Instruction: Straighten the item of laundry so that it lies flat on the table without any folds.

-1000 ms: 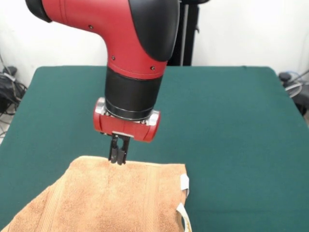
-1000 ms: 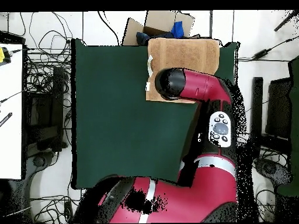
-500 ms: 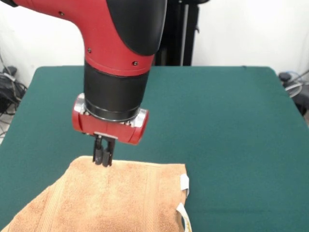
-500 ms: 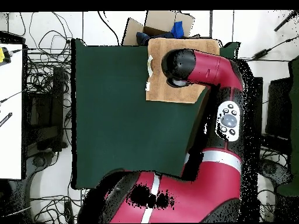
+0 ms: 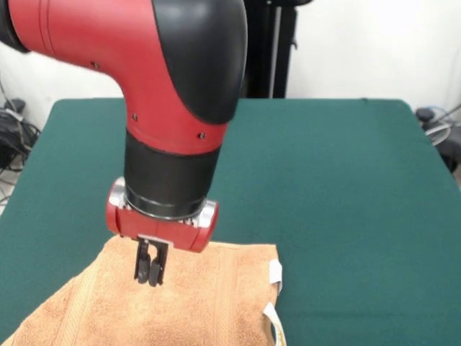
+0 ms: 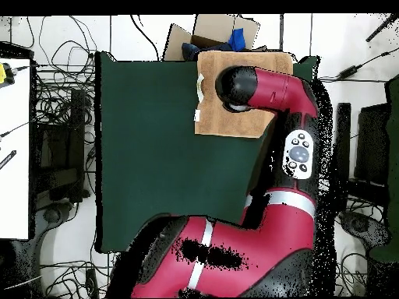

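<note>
A red and black Sawyer arm (image 5: pixel 166 108) reaches down over a peach-orange terry towel (image 5: pixel 194 306) at the near edge of a dark green felt-covered worktop (image 5: pixel 338 180), seen from across the table. The gripper (image 5: pixel 150 272) hangs below a red wrist collar (image 5: pixel 162 225), its two short black fingers (image 5: pixel 143 268) drawn close together with nothing seen between them; the tips are over the towel's far left part, and whether they touch the cloth cannot be told from this angle.

The towel lies spread on the worktop, its far edge running straight across and its left side slanting out toward the picture's lower left corner. Woven border bands (image 5: pixel 234 295) run as faint ribs from the far edge toward the camera. Two white tags (image 5: pixel 275 272) stick out along its right edge, one near the far right corner and another lower down, where the edge curls and a second layer of cloth shows beneath.

From above, the towel (image 6: pixel 234 123) sits at the far edge of the worktop (image 6: pixel 148 156), toward the right end of that edge, with its upper part reaching the worktop's border. The arm (image 6: pixel 269 89) covers the middle of the towel, so the gripper itself is hidden in this view. A cardboard box (image 6: pixel 206 35) and blue items (image 6: pixel 240 37) lie just beyond the worktop's far edge, and cables (image 6: pixel 62 86) spread over the floor at the left.
</note>
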